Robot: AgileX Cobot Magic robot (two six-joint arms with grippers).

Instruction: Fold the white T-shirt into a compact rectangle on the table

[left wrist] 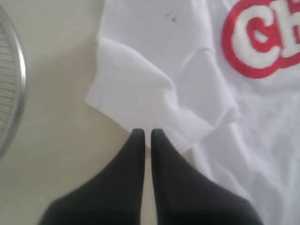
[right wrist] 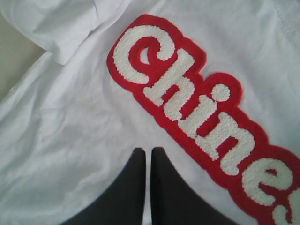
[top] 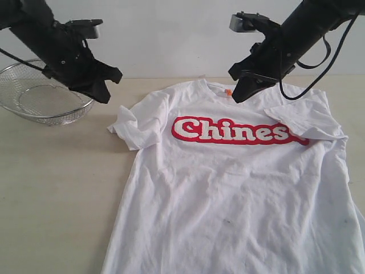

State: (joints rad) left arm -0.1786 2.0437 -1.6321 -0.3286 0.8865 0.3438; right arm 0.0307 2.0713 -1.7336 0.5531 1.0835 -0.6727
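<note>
The white T-shirt [top: 228,194] lies face up and spread on the table [top: 57,188], with red lettering [top: 236,131] across the chest and an orange neck tag [top: 228,91]. Both sleeves are folded inward: the left sleeve [top: 134,128] and the right sleeve [top: 305,123]. My left gripper [top: 106,98] hovers above the table beside the left sleeve [left wrist: 136,89], shut and empty. Over the collar hangs my right gripper [top: 236,98], also shut with nothing in it. Below its fingers the right wrist view shows the lettering [right wrist: 197,108] and white cloth [right wrist: 70,154].
A round wire-mesh basket [top: 40,94] stands at the back left of the table, its rim [left wrist: 16,93] showing in the left wrist view. Bare table lies left of the shirt. The shirt's lower hem runs past the frame's bottom edge.
</note>
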